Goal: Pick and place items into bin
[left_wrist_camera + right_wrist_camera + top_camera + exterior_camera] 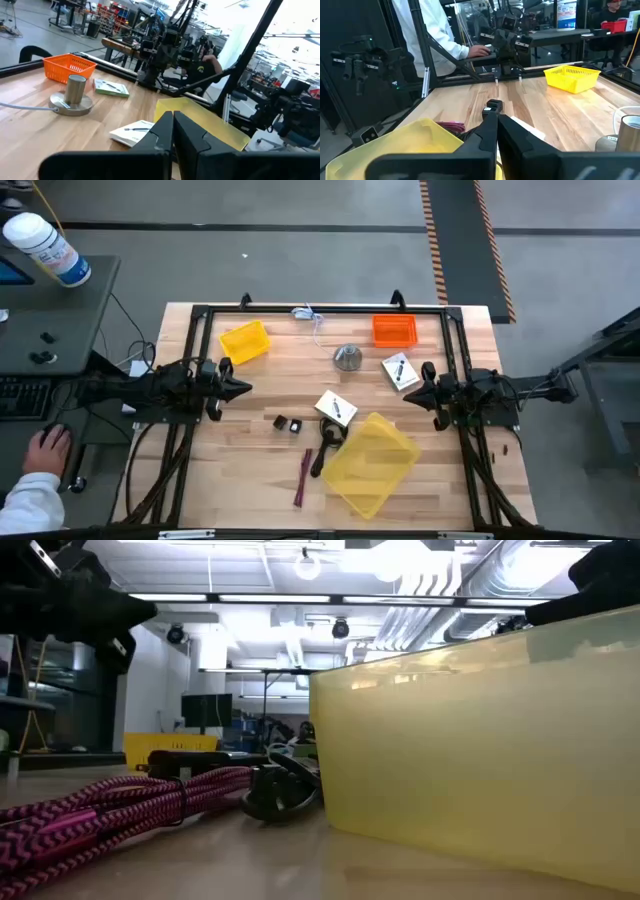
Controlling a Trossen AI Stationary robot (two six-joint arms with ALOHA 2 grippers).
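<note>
The yellow translucent bin [370, 462] lies on the wooden table, near the front, right of centre. Left of it are two tiny black cubes [288, 424], a black cable coil [328, 445] and a maroon stick [303, 478]. One white card [336, 409] rests just beyond the bin, another [400, 371] further right. My left gripper [245, 388] hovers shut at the table's left side. My right gripper [410, 392] hovers shut at the right side, its tips toward the centre. Neither touches anything.
A silver metal dome [347, 357] stands at centre back, with an orange basket [394, 330] to its right and a yellow basket [244, 342] to its left. A thin white-blue cord [310, 315] lies at the far edge. A person's hand [45, 445] rests off the table's left.
</note>
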